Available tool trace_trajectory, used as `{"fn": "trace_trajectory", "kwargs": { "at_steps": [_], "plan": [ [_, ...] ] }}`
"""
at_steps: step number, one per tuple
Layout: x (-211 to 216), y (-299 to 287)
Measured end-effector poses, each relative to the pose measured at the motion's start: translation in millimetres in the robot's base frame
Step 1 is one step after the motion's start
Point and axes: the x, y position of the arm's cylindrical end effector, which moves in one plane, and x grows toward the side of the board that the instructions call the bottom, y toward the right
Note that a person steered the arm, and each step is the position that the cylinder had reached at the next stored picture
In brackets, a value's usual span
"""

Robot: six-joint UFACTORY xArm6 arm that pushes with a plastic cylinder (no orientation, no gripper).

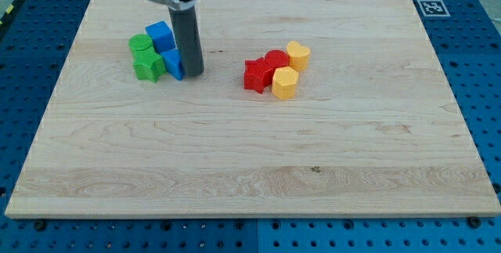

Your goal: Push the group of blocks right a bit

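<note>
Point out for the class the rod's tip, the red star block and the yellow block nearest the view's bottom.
my tip [193, 73]: camera view, very end of the rod, beside the blue blocks.
red star block [254, 74]: camera view, middle of its top face.
lower yellow block [284, 82]: camera view, middle of its top face.

A pale wooden board [250, 151] lies on a blue perforated table [485, 57], evenly lit.

Pale wooden board [250, 151], upper to lower frame: visible grain, smooth matt finish. Rod above my tip [192, 73], upper left: dark grey, dull sheen, apparently metal or plastic. Green blocks [145, 57], blue blocks [163, 43], red blocks [264, 70], yellow blocks [288, 71]: matt, plastic-looking, finely ribbed faces.
</note>
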Motion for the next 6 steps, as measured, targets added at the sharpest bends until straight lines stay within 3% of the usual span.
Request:
{"fn": "trace_trajectory", "kwargs": {
  "at_steps": [1,2,6],
  "plan": [
    [7,-1],
    [46,10],
    [30,75]
  ]
}}
